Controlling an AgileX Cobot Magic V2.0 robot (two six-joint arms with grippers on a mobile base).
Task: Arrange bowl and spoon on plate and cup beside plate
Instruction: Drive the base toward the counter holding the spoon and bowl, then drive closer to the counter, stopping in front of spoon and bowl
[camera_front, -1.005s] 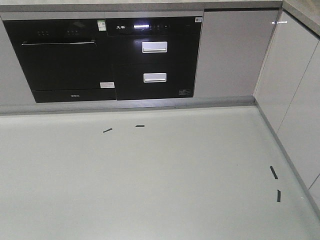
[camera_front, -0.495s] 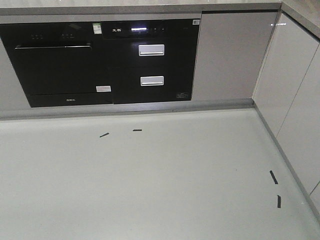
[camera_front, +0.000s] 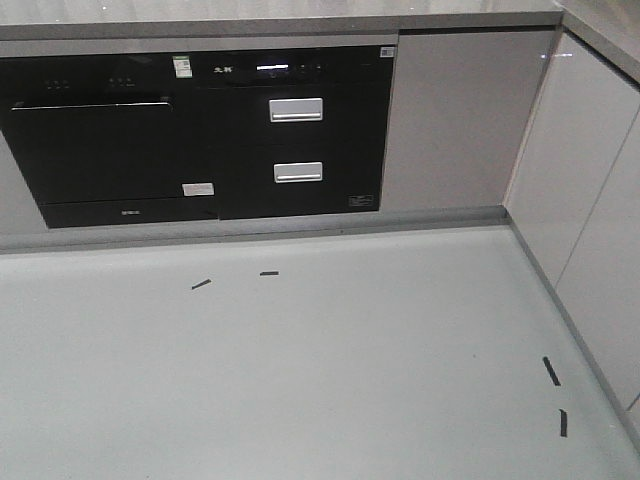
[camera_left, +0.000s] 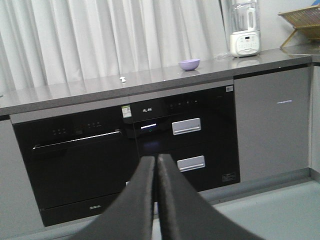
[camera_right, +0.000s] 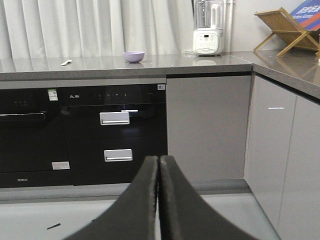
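A lavender bowl (camera_left: 189, 64) stands on the grey countertop (camera_left: 150, 82) in front of the curtains, also seen in the right wrist view as the bowl (camera_right: 134, 56). A small pale spoon (camera_left: 122, 78) lies on the counter left of it, the spoon (camera_right: 66, 62). The plate and the cup are out of view. My left gripper (camera_left: 156, 158) is shut with nothing in it, well short of the counter and above its level. My right gripper (camera_right: 159, 158) is likewise shut and empty. The front view shows neither gripper.
A white blender (camera_right: 208, 27) and a wooden rack (camera_right: 287, 30) stand on the counter to the right. Below the counter are a black oven (camera_front: 100, 150) and two drawers (camera_front: 296, 140). White cabinets (camera_front: 590, 200) line the right. Black tape marks (camera_front: 201, 284) lie on the floor.
In the front view the cabinets and floor marks have slid down and to the left, and more of the countertop edge shows at the top.
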